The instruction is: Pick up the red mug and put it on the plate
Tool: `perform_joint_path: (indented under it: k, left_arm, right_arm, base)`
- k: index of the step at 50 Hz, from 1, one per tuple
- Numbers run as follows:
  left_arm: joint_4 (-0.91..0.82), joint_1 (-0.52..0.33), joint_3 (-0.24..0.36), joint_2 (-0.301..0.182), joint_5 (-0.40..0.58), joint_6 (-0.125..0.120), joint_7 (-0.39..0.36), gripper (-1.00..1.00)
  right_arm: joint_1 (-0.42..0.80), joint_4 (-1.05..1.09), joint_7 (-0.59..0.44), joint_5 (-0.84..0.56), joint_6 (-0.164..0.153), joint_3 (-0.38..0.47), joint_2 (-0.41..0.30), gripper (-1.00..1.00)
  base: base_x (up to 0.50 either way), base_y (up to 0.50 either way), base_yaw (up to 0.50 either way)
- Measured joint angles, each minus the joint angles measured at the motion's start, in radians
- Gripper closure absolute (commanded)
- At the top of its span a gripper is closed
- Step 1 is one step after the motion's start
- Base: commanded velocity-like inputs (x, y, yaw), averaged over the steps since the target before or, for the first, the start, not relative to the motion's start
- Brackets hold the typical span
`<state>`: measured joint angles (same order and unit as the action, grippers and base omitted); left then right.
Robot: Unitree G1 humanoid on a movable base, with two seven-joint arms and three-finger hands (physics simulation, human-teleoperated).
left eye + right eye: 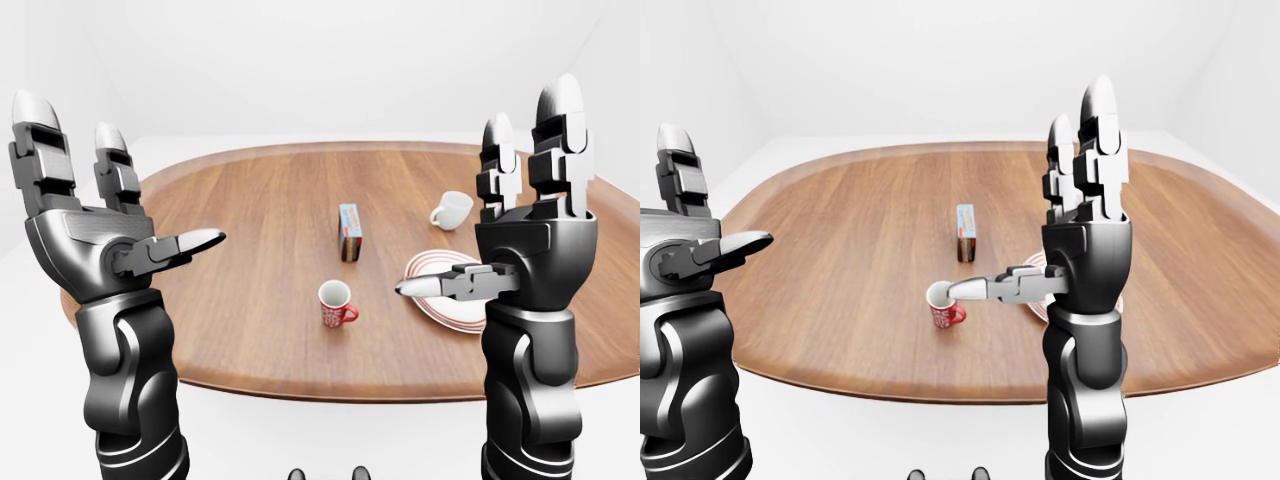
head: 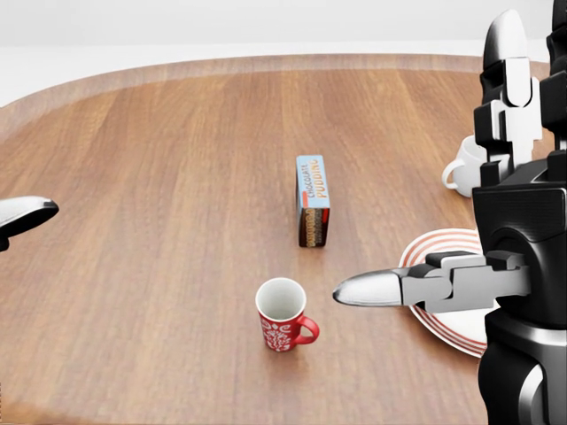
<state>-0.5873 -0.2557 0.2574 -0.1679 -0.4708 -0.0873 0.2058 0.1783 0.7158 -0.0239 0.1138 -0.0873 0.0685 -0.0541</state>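
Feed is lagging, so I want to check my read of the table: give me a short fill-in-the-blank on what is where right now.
1. The red mug stands upright, its handle pointing to the head view's ____.
2. Above the red mug in the head view stands a box labelled chocolate ____.
3. The plate has a ____ striped rim.
4. Both the left hand and right hand have their fingers ____.

Missing words: right; pudding; red; open

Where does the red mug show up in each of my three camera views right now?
Left-eye view: red mug just below centre, handle pointing right.
Head view: red mug low, just left of centre.
Right-eye view: red mug left of centre, its rim partly behind the right hand's thumb.
Shared landmark: the upright pudding box directly above the mug.
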Motion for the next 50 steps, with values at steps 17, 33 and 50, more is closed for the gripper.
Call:
perform_joint_path:
  k: [17, 33, 50]
  left_arm:
    - [0.001, 0.004, 0.003, 0.0, 0.0, 0.0, 0.0, -0.94]
    - [0.003, 0.01, 0.004, 0.001, 0.003, 0.0, -0.004, -0.95]
    - [0.006, 0.018, 0.0, 0.005, 0.014, 0.0, -0.01, -0.95]
  right_arm:
    - [0.005, 0.005, -0.014, -0.013, 0.0, -0.007, 0.001, -1.0]
    - [0.007, -0.004, -0.014, -0.038, 0.0, -0.015, 0.003, -1.0]
    - [-0.059, 0.031, -0.028, -0.08, 0.0, -0.037, 0.015, -1.0]
  base:
    - [0.5, 0.0, 0.0]
    - [0.23, 0.0, 0.0]
    - [0.0, 0.0, 0.0]
